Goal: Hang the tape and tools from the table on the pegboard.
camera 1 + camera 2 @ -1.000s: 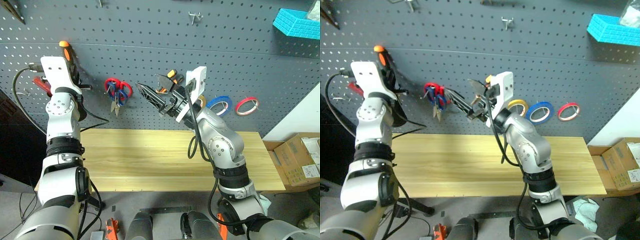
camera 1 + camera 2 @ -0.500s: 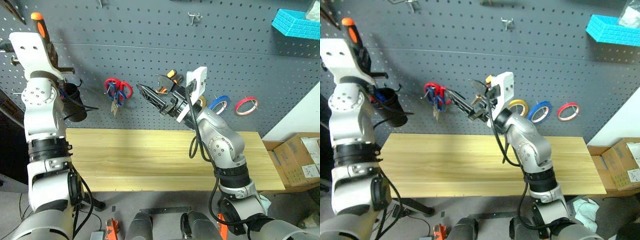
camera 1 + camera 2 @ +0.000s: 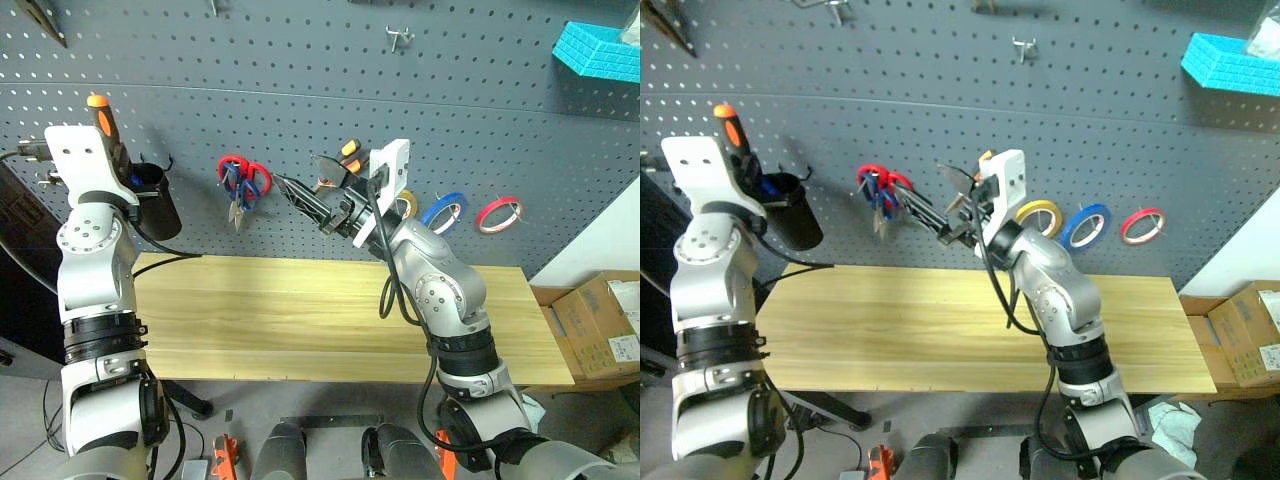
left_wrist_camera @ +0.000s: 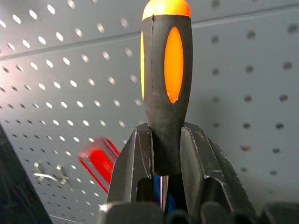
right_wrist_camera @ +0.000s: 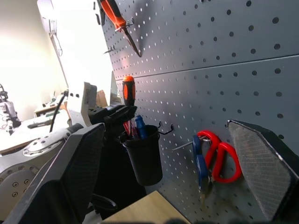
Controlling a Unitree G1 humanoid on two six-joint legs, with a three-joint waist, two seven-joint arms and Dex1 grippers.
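Note:
My left gripper is shut on the black-and-orange handle of a screwdriver-like tool, held upright over a black cup on the pegboard. Red-handled and blue-handled scissors hang together on one hook. The blue tape hangs on the board between a yellow ring and a red ring. My right gripper is open and empty, raised in front of the board above the table. Orange handle ends, seemingly the pliers, show just behind it.
The cup holds a blue-handled and a red-handled tool. Orange pliers hang high on the board at the left. A cyan basket sits at the top right, bare hooks near the top. A cardboard box stands right of the table.
My left arm lifted the orange-handled tool high, then brought it down over the black cup. The right arm has stayed where it was. The camera has shifted slightly.

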